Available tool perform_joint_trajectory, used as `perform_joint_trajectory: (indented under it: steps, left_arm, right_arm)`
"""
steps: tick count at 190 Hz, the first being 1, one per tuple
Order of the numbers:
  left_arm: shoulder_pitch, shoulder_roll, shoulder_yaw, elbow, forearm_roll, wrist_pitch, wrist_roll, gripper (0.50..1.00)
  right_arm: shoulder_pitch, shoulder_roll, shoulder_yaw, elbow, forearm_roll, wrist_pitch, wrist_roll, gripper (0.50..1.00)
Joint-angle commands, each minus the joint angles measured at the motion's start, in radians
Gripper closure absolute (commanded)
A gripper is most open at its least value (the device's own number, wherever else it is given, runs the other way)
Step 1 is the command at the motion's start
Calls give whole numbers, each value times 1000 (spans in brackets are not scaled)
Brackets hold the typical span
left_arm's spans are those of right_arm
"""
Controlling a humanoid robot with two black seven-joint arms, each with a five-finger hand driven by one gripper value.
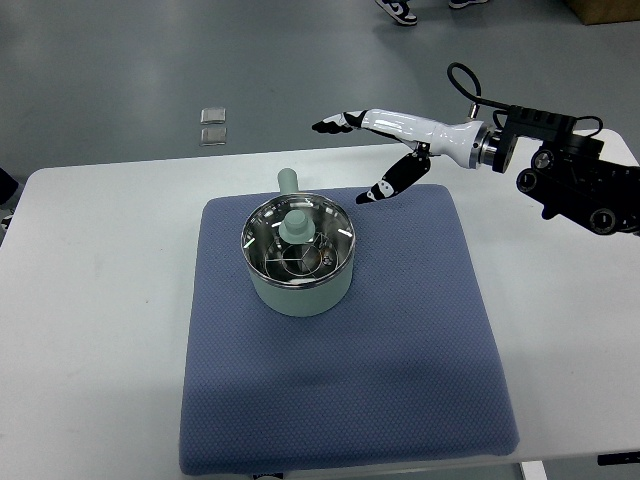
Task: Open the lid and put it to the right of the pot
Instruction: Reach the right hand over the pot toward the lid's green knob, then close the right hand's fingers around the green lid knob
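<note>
Bright, even overhead light; sharp focus throughout; glare glints on the glass lid point(299, 240); a soft shadow darkens the mat point(340, 390) near the pot point(300, 292).

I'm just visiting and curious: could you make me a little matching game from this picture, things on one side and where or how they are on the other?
Things:
1. pot
2. lid
3. right hand
4. blue mat

Places or states:
A. spread flat on the white table
B. open, raised up and to the right of the pot, holding nothing
C. stands on the mat, pale green
D. sits on top of the pot, clear with a knob

Pairs: 1-C, 2-D, 3-B, 4-A
</note>
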Motion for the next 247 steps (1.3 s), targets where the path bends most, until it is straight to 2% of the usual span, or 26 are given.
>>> perform_joint_trajectory:
  steps: [1, 25, 30, 64, 85, 153, 191, 247]
  left_arm:
    - [0, 0, 0, 0, 0, 1, 0, 500]
    - [0, 0, -1, 0, 0, 1, 0, 500]
    - [0, 0, -1, 0, 0, 1, 0, 500]
    - [0, 0, -1, 0, 0, 1, 0, 500]
    - [0, 0, 0, 0, 0, 1, 0, 500]
    - [0, 0, 0, 0, 0, 1, 0, 500]
    - [0, 0, 0, 0, 0, 1, 0, 500]
    - [0, 0, 0, 0, 0, 1, 0, 500]
  right_arm:
    - [94, 5, -100, 0, -26, -13, 2, 570]
    - [147, 26, -160, 0, -40, -21, 2, 572]
    - [198, 65, -224, 0, -49, -35, 2, 572]
    - [255, 125, -384, 0, -120, -93, 10, 574]
    - [264, 158, -425, -6, -135, -90, 4, 576]
    - [271, 163, -437, -37, -137, -76, -9, 585]
    - [298, 164, -445, -37, -126, -64, -9, 611]
    - [327, 229, -447, -39, -115, -38, -9, 613]
